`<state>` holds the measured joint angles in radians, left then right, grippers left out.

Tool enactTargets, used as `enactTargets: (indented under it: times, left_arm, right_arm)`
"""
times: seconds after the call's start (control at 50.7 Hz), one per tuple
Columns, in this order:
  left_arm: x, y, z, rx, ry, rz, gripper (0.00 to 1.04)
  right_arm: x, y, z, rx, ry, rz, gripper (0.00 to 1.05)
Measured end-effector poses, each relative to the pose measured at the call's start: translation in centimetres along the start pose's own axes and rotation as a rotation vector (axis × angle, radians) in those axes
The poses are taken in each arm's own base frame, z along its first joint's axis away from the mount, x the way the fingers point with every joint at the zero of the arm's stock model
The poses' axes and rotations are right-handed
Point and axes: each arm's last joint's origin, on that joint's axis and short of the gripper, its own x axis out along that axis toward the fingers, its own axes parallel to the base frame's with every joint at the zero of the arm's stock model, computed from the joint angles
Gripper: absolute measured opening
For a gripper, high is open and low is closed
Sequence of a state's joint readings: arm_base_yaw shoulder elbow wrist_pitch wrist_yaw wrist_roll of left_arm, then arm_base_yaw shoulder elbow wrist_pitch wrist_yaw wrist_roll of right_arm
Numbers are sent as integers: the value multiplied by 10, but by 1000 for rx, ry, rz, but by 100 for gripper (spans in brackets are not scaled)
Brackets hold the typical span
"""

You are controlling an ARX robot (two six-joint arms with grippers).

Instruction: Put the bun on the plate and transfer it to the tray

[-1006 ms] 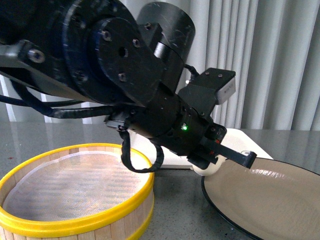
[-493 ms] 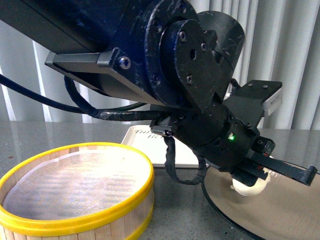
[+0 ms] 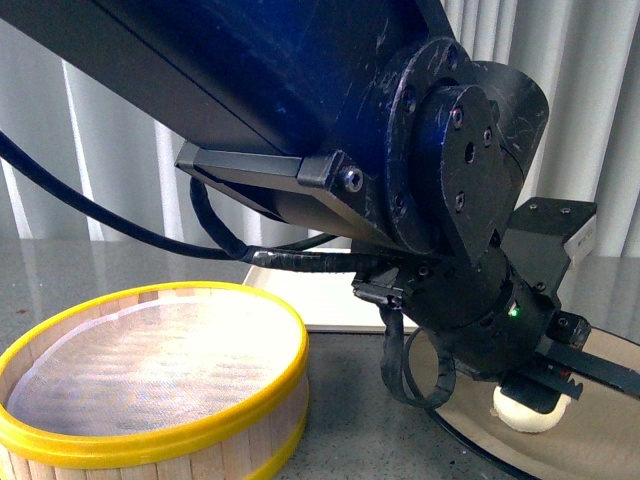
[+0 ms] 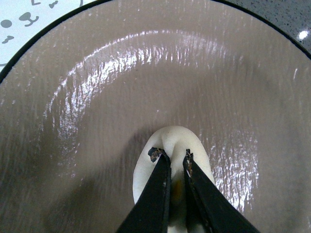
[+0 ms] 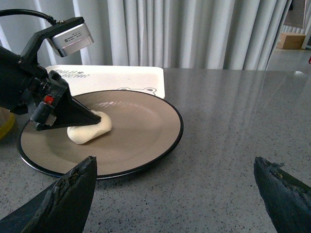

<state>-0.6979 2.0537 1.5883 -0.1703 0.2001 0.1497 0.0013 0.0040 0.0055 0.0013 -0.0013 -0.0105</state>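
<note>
A creamy-white bun (image 5: 89, 127) lies on the beige-tan inside of the plate (image 5: 141, 131), on the side of the dish nearer the left arm and short of its centre. Its dough is smooth and pale, and it looks squeezed into a longer, flattened lump rather than a round ball. From the left wrist view the bun's (image 4: 175, 141) rounded end pokes out beyond the fingertips, with a small dark worn spot on the end of one tip. The glossy plate (image 4: 146, 73) fills most of that view, its black rim curving past a corner of the cream tray (image 4: 29, 19) with its printed bear face.

The left gripper (image 4: 172, 158) comes down at a slant onto the bun, its two black fingers drawn almost together with only a thin gap between them, pinching the top of the dough. In the front view the left arm's thick black joints fill the upper frame, bent sharply down toward the plate (image 3: 600, 440), a green light glowing on the wrist. The yellow-rimmed steamer basket (image 3: 150, 430) stands apart on the arm's other side. The tray (image 5: 112, 75) lies just behind the plate.

The right gripper (image 5: 175, 162) hangs over the grey table (image 5: 233, 121) beside the plate's rim, jaws spread wide, gripping nothing.
</note>
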Motion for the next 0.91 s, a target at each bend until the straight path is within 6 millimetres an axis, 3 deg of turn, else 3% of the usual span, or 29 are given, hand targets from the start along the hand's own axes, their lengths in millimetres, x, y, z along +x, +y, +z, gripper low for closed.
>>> enactTargets:
  times: [0.513, 0.73, 0.907]
  left_arm:
    - [-1, -2, 7, -96, -24, -53, 100]
    - [-10, 3, 20, -110, -63, -47, 98]
    - [-39, 35, 41, -201, -140, 20, 98]
  right_arm:
    - [0, 0, 0, 0, 0, 0, 96]
    - [0, 0, 0, 0, 0, 0, 96]
    - [0, 0, 0, 0, 0, 0, 96]
